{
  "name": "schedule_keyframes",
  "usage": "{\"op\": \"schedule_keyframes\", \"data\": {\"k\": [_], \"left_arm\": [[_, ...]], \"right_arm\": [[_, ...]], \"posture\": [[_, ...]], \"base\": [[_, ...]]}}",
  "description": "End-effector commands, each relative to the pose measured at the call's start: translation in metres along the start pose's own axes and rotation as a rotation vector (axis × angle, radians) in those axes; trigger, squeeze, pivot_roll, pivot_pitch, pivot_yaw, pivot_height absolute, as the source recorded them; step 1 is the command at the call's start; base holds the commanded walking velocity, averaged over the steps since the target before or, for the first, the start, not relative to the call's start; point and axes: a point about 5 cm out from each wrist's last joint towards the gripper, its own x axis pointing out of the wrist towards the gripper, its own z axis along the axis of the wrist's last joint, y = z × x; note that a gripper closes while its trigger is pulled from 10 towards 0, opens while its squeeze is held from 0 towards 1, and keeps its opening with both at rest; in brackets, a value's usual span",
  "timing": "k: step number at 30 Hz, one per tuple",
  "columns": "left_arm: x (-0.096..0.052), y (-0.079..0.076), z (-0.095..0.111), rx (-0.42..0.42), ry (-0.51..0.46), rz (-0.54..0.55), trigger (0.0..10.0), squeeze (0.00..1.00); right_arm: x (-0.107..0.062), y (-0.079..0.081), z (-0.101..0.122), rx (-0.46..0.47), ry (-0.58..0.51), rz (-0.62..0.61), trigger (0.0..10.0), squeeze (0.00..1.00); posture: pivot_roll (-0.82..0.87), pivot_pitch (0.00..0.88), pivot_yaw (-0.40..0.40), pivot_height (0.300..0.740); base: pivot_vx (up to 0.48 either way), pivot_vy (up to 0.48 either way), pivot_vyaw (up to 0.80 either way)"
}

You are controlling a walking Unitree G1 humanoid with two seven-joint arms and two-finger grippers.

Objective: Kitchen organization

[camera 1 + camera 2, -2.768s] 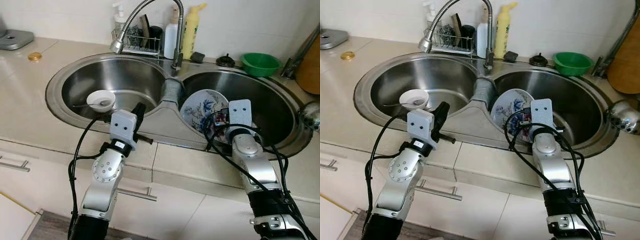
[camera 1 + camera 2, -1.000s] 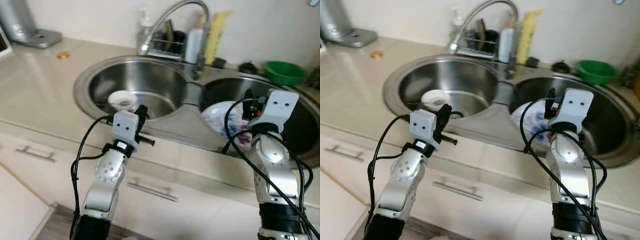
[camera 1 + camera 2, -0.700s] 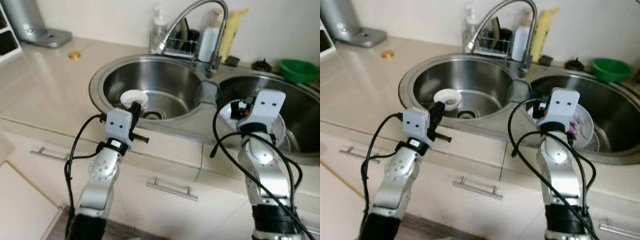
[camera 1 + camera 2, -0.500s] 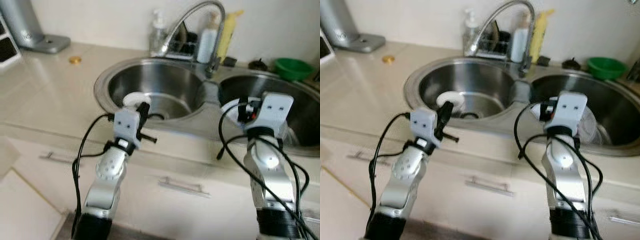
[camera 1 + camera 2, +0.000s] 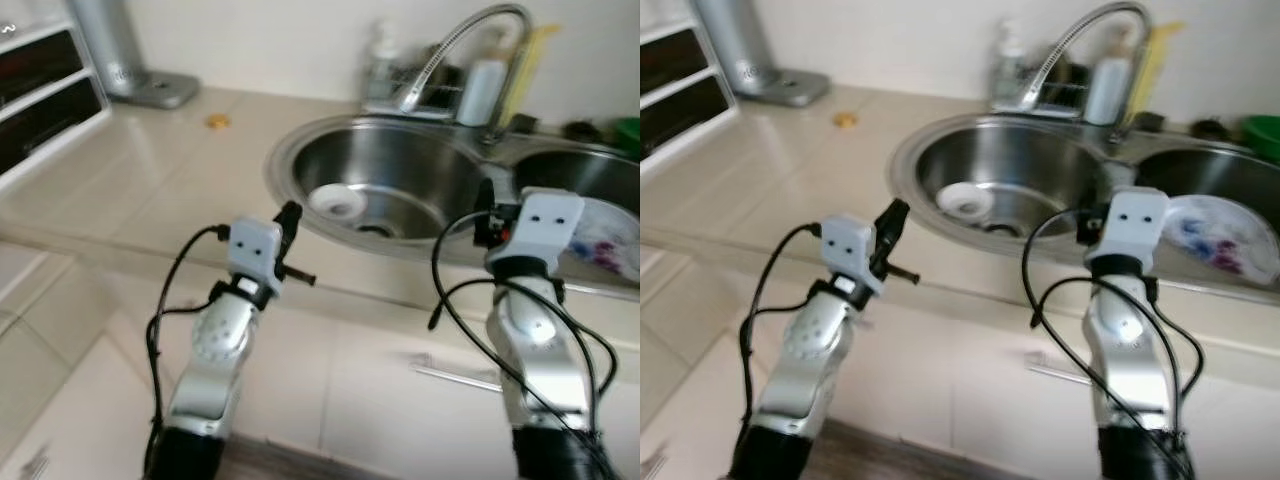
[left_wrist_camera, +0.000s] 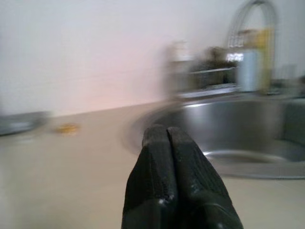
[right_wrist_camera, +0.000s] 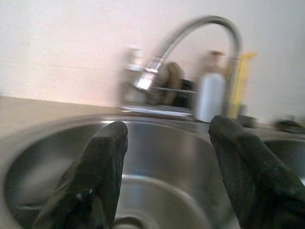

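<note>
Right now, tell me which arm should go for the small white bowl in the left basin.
Left, probably: the left gripper hangs just before the white bowl, though shut. The right gripper is open but farther along the rim, near the patterned plate.

— What surrounds the work area on my feed?

— A beige countertop [image 5: 150,170] runs across the frame, with a pale, plain wall [image 5: 290,40] behind it along the top. A double stainless sink [image 5: 930,150] is set into the counter at upper right, under a curved faucet [image 5: 470,40].

— And lower down?

— I see cream cabinet fronts [image 5: 350,380] below the counter edge, one with a metal bar handle [image 5: 455,375] at lower right. A dark-fronted shelf unit [image 5: 40,90] stands at upper left. Lighting is soft and even; the picture is blurred.
</note>
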Motion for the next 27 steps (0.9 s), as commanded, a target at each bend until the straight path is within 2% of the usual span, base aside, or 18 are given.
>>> {"op": "schedule_keyframes", "data": {"k": [1,3,21,27], "left_arm": [[0.005,-0.011,0.006,-0.010,-0.026,-0.034,10.0,0.00],[0.004,-0.011,0.006,-0.012,-0.028,-0.033,10.0,0.00],[0.002,-0.014,0.004,-0.010,-0.031,-0.045,10.0,0.00],[0.001,-0.014,0.004,-0.008,-0.033,-0.046,10.0,0.00]], "right_arm": [[-0.001,-0.013,0.007,-0.034,-0.041,-0.039,10.0,0.00],[-0.002,-0.013,0.006,-0.038,-0.042,-0.040,10.0,0.00],[-0.018,-0.015,-0.005,-0.055,-0.003,-0.045,10.0,0.00],[-0.022,-0.014,-0.006,-0.058,-0.004,-0.037,10.0,0.00]], "posture": [[0.14,0.000,-0.053,0.740],[0.14,0.000,-0.051,0.740],[0.13,0.000,-0.049,0.740],[0.13,0.000,-0.050,0.740]], "base": [[0.000,0.480,0.00],[0.000,0.420,0.00],[0.000,0.000,-0.09],[0.000,0.000,-0.80]]}}
